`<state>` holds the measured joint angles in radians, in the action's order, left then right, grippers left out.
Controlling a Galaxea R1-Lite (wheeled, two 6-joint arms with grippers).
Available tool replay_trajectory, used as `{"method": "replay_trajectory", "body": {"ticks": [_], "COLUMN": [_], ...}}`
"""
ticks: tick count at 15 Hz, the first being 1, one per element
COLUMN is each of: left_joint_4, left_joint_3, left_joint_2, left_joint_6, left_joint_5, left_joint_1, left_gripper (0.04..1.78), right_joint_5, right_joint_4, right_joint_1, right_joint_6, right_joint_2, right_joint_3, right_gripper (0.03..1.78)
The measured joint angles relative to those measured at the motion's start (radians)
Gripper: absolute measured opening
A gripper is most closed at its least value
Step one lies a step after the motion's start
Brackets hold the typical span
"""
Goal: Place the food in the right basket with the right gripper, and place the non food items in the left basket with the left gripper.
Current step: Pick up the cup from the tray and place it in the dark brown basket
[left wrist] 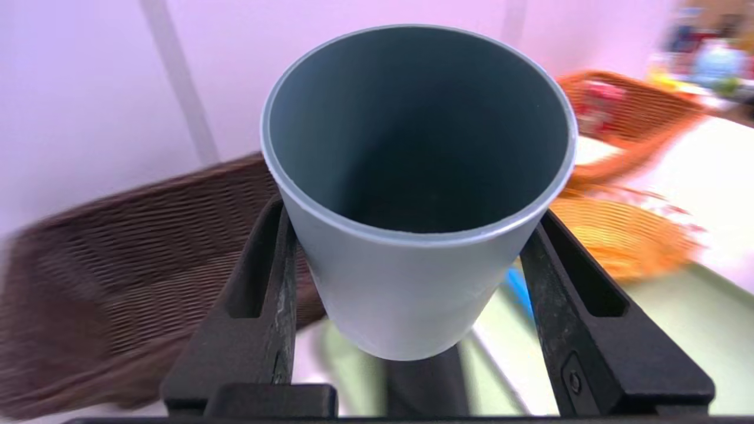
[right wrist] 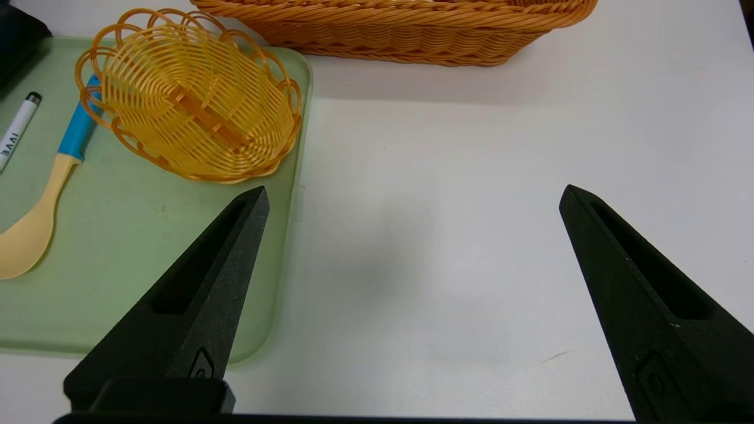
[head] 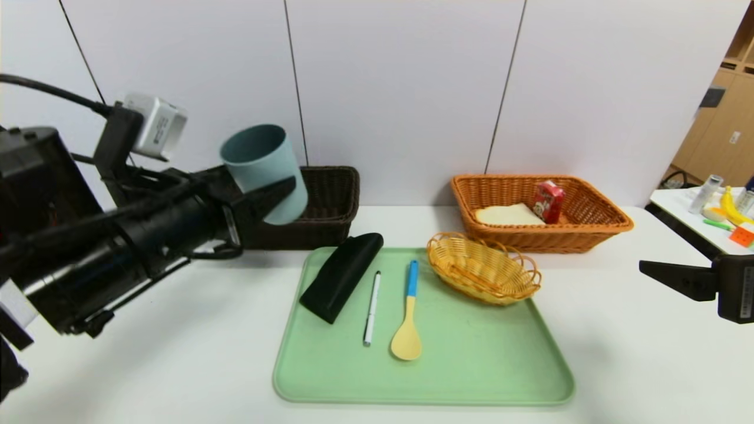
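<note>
My left gripper (head: 277, 197) is shut on the grey-blue cup (head: 264, 171) and holds it tilted in the air at the near edge of the dark brown left basket (head: 333, 194). In the left wrist view the cup (left wrist: 406, 282) sits between both fingers (left wrist: 274, 282), with the brown basket (left wrist: 118, 259) behind. The black case (head: 341, 275), white pen (head: 371, 306) and yellow spoon with blue handle (head: 407, 318) lie on the green tray (head: 471, 353). The bread (head: 508, 215) and red carton (head: 548, 201) lie in the orange-tan right basket (head: 589, 229). My right gripper (right wrist: 412, 197) is open and empty over bare table at the right.
A small oval yellow wicker basket (head: 483, 268) stands on the tray's far right corner, also in the right wrist view (right wrist: 188, 100). A side table (head: 701, 218) with bottles and toys stands at the far right. A wall closes the back.
</note>
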<state>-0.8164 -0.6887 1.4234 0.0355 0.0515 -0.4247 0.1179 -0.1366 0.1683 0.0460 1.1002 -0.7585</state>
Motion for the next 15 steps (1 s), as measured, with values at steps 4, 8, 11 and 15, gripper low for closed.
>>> {"method": "replay_trajectory", "body": {"ticks": [4,8,11,15], "left_joint_4": [0.147,0.188,0.191,0.296], "left_joint_3": [-0.225,-0.335,-0.39,-0.516], "left_joint_2": [0.109,0.27,0.394,0.512], "left_joint_6": [0.004,0.009,0.071,0.096], "left_joint_5": [0.014,0.017,0.015,0.014], "left_joint_1": [0.193,0.265,0.301,0.315], "left_gripper": [1.1,1.1,1.1,1.1], "right_joint_5": [0.0,0.001,0.003,0.002], "right_joint_4": [0.001,0.0,0.0,0.001], "right_joint_1": [0.0,0.0,-0.002,-0.008], "right_joint_6": [0.001,0.003,0.008,0.013], "right_joint_2": [-0.001,-0.004,-0.009,-0.013], "right_joint_3": [0.0,0.01,0.025,0.056], "right_gripper": [1.7,1.71,1.71,1.71]}}
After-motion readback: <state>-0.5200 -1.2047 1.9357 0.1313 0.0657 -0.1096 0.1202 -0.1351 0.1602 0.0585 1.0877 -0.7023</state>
